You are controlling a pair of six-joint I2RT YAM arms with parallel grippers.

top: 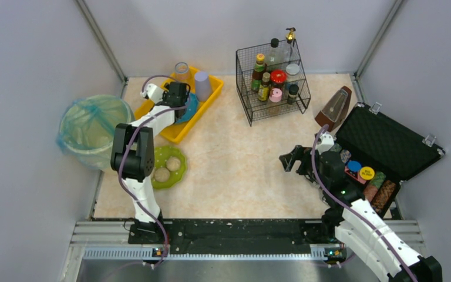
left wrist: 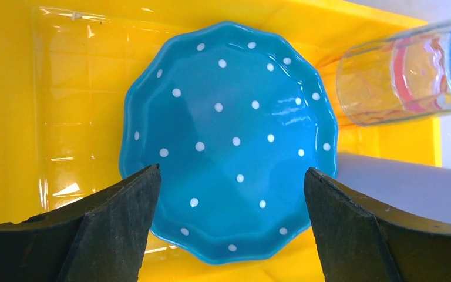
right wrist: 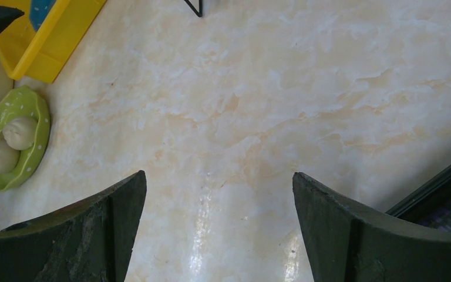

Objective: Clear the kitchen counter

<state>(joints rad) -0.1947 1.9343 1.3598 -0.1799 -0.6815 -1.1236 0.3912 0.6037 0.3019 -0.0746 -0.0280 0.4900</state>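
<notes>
A bagged bin (top: 88, 126) stands far left. The left fingers (top: 177, 100) are spread wide, holding nothing, above a blue dotted plate (left wrist: 229, 141) lying in a yellow tray (top: 197, 117). The beige marbled table (top: 229, 164) fills the middle between grey walls, carrying a green plate (right wrist: 20, 97) with two buns (right wrist: 19, 132) and a wire rack (top: 258, 111) of bottles. The right fingers (top: 290, 160) gape wide, empty, over the table beside an open black case (top: 387, 141).

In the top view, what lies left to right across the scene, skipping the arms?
From the left: bag-lined bin, yellow tray, wire rack, metronome, black case. The green plate overlaps the tray's span, so it is left out.
</notes>
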